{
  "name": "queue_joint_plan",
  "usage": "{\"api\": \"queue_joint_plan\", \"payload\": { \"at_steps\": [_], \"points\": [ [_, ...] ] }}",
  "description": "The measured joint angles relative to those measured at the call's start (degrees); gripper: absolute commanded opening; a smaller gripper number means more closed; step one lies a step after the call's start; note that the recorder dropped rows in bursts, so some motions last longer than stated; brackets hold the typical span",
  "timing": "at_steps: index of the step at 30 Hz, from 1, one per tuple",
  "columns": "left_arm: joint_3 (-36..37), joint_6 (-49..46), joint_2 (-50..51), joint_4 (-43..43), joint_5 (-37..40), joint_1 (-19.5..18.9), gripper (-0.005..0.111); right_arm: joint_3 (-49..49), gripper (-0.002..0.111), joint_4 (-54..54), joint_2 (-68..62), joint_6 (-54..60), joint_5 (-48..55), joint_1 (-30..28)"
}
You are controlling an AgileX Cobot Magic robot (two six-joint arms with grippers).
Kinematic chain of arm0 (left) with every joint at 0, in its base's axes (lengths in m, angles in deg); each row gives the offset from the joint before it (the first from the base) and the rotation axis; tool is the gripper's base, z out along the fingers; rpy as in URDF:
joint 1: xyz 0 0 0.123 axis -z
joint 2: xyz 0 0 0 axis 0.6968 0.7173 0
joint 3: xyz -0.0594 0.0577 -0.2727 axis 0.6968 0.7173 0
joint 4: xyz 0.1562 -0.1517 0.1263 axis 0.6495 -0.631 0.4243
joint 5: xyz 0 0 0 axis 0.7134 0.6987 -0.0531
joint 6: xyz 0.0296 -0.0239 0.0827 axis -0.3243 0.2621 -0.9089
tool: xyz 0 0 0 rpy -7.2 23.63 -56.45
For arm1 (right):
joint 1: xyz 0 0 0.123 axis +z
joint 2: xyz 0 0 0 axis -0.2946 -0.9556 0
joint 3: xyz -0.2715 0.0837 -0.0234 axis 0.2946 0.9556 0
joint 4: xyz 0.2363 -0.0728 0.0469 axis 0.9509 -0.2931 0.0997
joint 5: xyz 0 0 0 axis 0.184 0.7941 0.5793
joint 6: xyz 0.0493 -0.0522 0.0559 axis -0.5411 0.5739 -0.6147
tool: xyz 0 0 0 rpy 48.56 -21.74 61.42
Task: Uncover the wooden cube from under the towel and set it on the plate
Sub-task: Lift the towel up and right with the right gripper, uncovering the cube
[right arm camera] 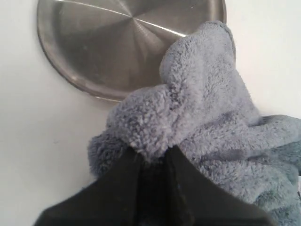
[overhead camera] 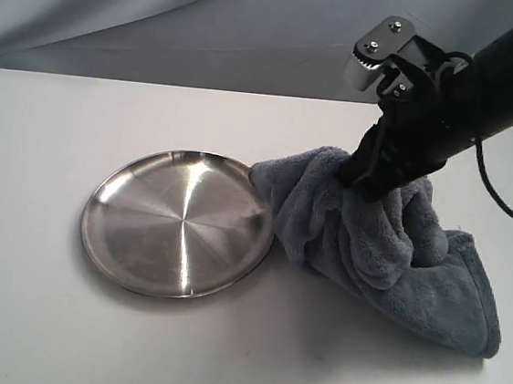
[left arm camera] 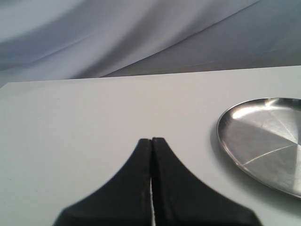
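Observation:
The fluffy blue-grey towel (overhead camera: 387,256) is bunched up on the white table, just right of the shiny steel plate (overhead camera: 180,222); one fold brushes the plate's right rim. My right gripper (overhead camera: 360,180) is shut on a pinch of the towel (right arm camera: 188,108) and holds its top raised. The plate (right arm camera: 117,42) lies bare beyond the cloth in the right wrist view. No wooden cube shows; the towel hides whatever lies under it. My left gripper (left arm camera: 151,140) is shut with nothing in it, over bare table to the left of the plate (left arm camera: 263,141); it is out of the exterior view.
A white table (overhead camera: 32,315) carries everything. A grey-blue cloth backdrop (overhead camera: 165,17) hangs behind the far edge. A black cable (overhead camera: 499,195) loops off the right arm.

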Motion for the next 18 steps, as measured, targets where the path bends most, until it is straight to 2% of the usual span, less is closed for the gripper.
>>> {"api": "queue_joint_plan", "payload": {
  "at_steps": [8,18],
  "points": [
    [0.0,0.0,0.0,0.0,0.0,0.0,0.000,0.0,0.000,-6.2,7.2,-2.3,3.4,0.0],
    [0.0,0.0,0.0,0.0,0.0,0.0,0.000,0.5,0.000,-4.0,10.3,-2.8,0.8,0.0]
  ]
}}
